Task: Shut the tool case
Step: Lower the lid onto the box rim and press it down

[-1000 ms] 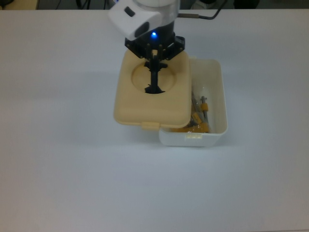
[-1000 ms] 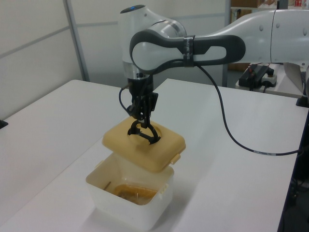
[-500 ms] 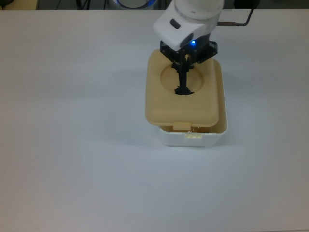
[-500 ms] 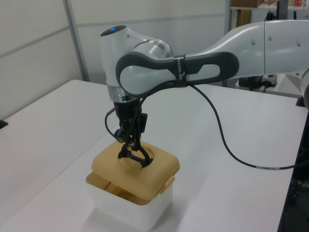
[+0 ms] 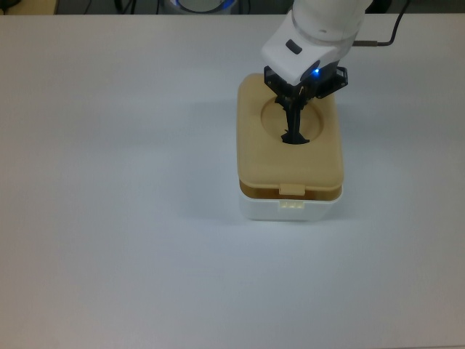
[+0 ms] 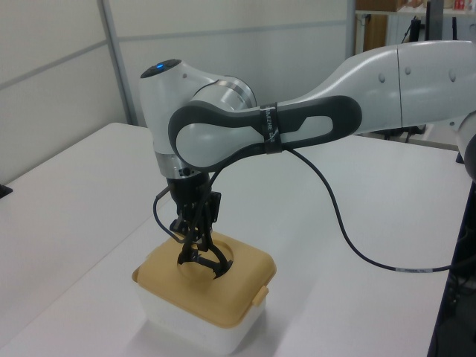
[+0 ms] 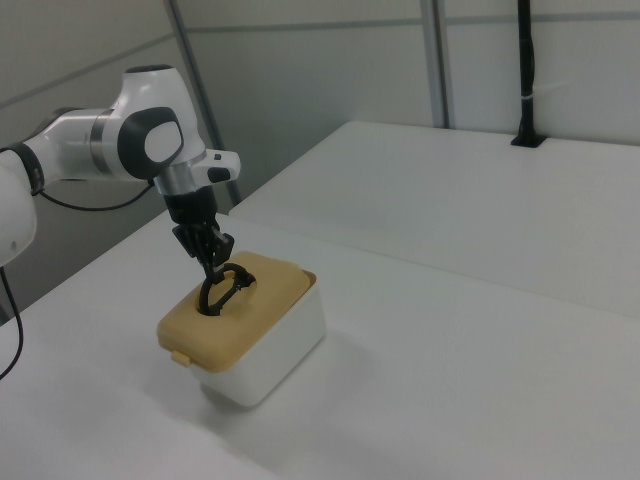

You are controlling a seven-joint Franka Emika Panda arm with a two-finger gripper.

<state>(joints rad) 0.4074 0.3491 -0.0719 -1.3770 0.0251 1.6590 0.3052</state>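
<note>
A white table [image 5: 109, 218] fills the scene, and the white and grey robot arm [image 6: 245, 126] reaches down over it to the tool case [image 5: 290, 207], a white tub standing on the table right of centre in the top view. Its tan lid [image 5: 290, 156] now lies over the tub, nearly square with it, though a dark gap shows under the lid's front edge in the top view, so it looks resting rather than pressed home. The gripper [image 5: 293, 116] is pinched narrow on the black handle [image 5: 293, 136], which stands up out of the lid's round recess. The small latch tab [image 5: 292, 189] hangs at the front just above the tub's catch. The risk from here is a lid that sits slightly askew: letting go or pushing down off-centre could leave one edge riding on the rim, or tip the light tub. No brand, label or writing can be read anywhere.
</note>
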